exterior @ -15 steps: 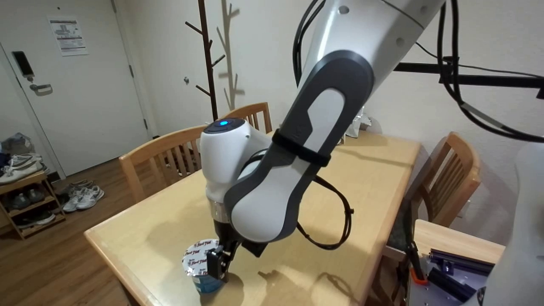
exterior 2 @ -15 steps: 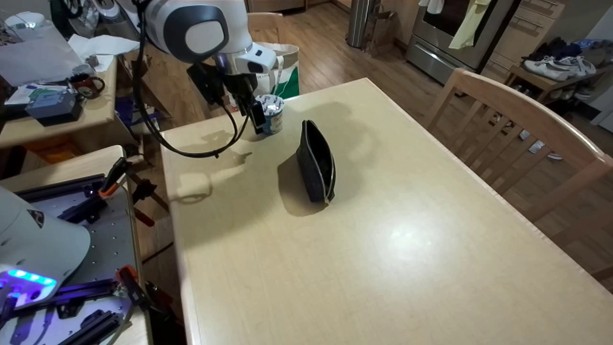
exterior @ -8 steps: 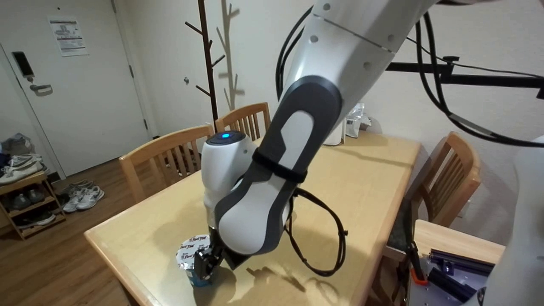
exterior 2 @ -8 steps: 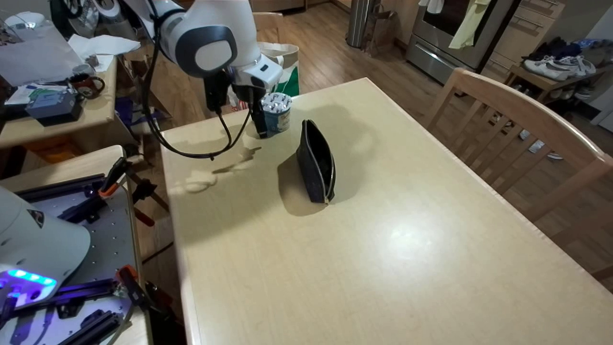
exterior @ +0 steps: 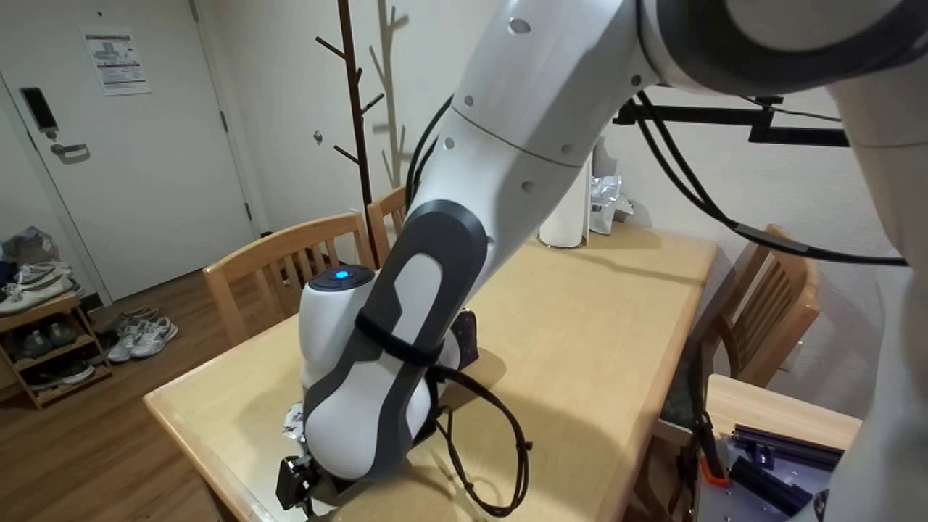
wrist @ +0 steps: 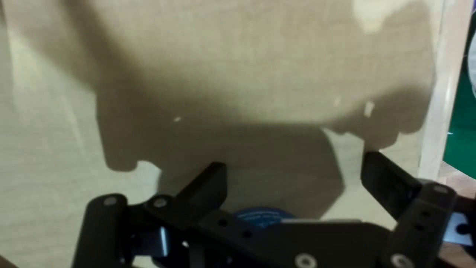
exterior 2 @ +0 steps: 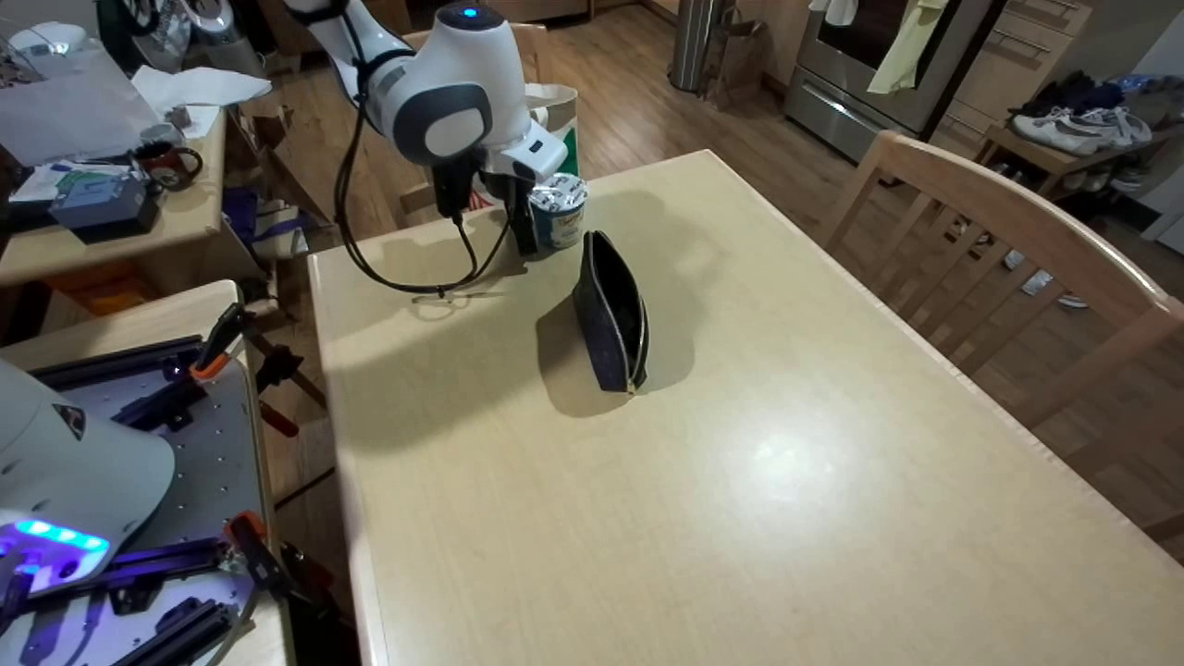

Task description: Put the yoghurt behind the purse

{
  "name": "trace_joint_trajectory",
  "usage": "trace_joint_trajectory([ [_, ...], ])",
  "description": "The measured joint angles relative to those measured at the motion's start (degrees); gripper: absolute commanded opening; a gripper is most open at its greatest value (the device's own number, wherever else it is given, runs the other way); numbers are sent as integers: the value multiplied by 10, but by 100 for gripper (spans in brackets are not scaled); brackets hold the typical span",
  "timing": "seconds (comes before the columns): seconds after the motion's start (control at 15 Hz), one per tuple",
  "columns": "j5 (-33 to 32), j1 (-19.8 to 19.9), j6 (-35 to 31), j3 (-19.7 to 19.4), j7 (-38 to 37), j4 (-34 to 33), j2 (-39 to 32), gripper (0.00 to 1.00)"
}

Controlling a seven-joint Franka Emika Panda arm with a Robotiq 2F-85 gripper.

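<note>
The gripper (wrist: 294, 162) is spread wide apart, just beside the yoghurt (exterior 2: 561, 213).
In the wrist view there is a gap between its black fingers (wrist: 206, 184), and I can see the table (exterior 2: 740, 555) through it, dark with shadow. A bit of the blue yoghurt peeks out there too, but I can't tell if the fingers touch it. In an exterior view, the yoghurt is upright near the table's far edge, close to one end of the purse (exterior 2: 603, 324). The purse is black and stands up with its top open. In an exterior view, the big arm (exterior: 351, 424) hides most of the yoghurt; only a piece of its shiny lid (exterior: 292, 420) shows.
</note>
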State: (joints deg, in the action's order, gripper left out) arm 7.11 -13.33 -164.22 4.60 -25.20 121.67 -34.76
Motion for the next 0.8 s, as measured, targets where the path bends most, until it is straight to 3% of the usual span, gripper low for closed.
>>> trace_joint_trajectory([
  [0.2, -8, -31, 12, -37, -2, -31, -12, 100],
  [0.53, -78, -129, 81, -156, -68, -67, -9, 100],
  [0.8, -127, -155, 125, -187, -115, -95, -8, 100],
])
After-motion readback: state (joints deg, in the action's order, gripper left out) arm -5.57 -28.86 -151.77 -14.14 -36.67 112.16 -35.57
